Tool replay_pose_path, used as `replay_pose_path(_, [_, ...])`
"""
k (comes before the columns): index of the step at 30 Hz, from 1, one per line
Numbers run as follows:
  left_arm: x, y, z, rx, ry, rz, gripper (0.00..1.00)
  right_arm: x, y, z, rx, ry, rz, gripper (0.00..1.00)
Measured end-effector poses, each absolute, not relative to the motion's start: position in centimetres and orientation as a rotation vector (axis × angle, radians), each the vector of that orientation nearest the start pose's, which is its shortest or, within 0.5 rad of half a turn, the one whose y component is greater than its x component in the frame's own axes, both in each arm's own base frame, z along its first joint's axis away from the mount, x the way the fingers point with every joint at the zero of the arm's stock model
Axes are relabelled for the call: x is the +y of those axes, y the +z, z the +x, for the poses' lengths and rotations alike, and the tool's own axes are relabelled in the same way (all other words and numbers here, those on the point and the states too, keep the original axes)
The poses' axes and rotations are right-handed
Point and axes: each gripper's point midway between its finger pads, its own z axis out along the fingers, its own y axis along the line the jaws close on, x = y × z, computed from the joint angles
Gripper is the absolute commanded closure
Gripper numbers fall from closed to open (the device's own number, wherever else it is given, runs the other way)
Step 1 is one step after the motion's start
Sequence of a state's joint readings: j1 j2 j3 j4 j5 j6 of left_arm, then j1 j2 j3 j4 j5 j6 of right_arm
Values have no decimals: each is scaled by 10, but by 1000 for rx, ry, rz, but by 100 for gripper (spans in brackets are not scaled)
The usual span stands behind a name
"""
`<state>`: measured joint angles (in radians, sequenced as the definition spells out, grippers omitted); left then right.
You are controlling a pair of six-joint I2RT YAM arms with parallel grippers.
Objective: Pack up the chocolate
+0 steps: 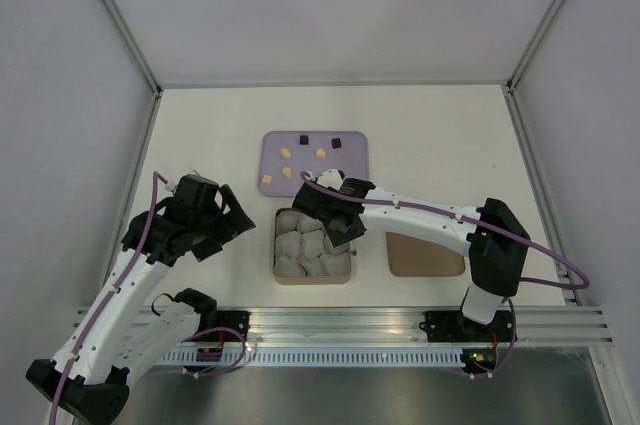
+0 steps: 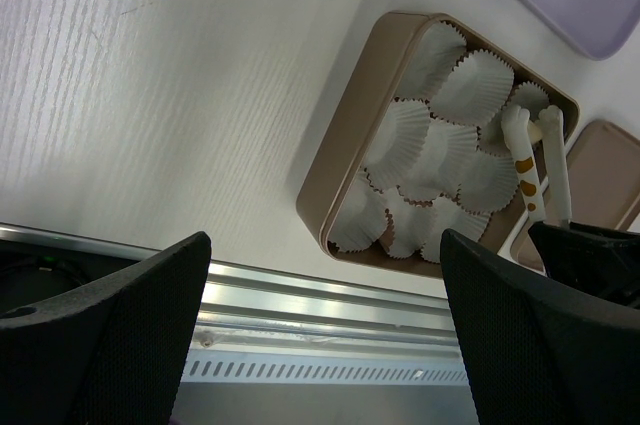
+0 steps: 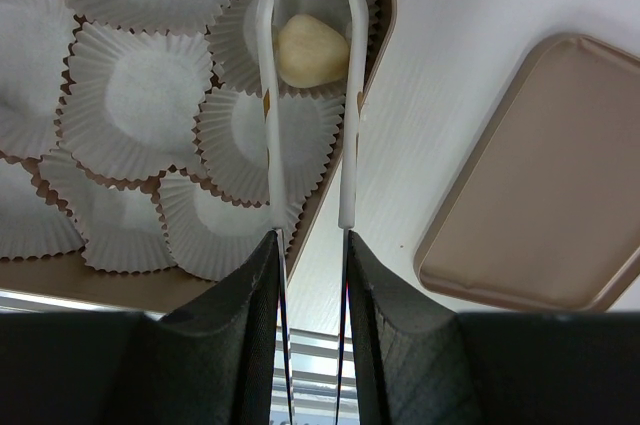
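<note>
Several tiny chocolates lie on the lilac tray (image 1: 352,167): cream ones (image 1: 287,153) and dark ones (image 1: 305,139). My right gripper (image 3: 310,237) is shut on white-tipped tweezers (image 3: 268,95). The tweezer tips straddle a cream chocolate (image 3: 312,50) that sits in a white paper cup (image 3: 240,35) at a corner of the tan box (image 1: 277,217). I cannot tell whether the tips still pinch it. The box holds several white cups, the others empty. My left gripper (image 2: 325,345) is open and empty, left of the box (image 2: 340,145). In the top view it (image 1: 238,221) hovers beside the box.
The flat brown lid (image 1: 425,255) lies right of the box, also in the right wrist view (image 3: 540,185). An aluminium rail (image 1: 340,323) runs along the near table edge. White walls enclose the table on three sides.
</note>
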<state>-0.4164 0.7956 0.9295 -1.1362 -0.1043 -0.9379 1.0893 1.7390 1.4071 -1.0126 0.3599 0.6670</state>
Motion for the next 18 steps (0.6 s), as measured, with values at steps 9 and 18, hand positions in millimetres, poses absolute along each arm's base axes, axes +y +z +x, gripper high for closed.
replay_pose_path(9, [-88,168,162,2512,-370,-712,0,282,96,190,2677,-81,-498,73])
replay_pose_path(18, [-88,170,162,2499,-381,-710,0,286,96,193,2664,-61,-473,68])
